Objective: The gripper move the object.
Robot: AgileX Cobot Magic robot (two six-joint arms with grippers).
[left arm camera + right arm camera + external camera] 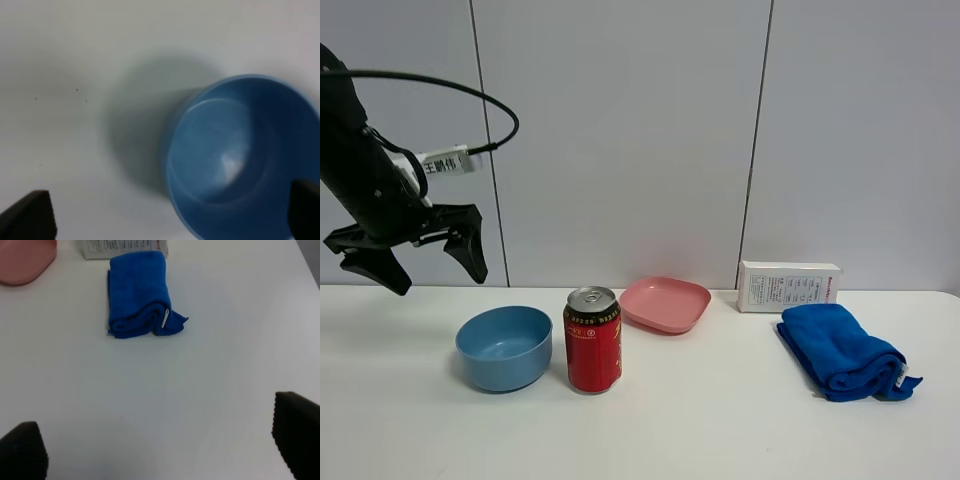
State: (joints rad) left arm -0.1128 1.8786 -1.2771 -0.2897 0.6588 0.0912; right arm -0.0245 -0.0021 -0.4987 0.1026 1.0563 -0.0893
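Fingers spread wide and empty, the left gripper hangs above the white worktop. The light-blue bowl sits below them, untouched, offset toward the red soda can (just beside it).

White surface carries, left to right: light-blue bowl, red soda can just beside it, pink plate behind, white box, folded blue cloth.
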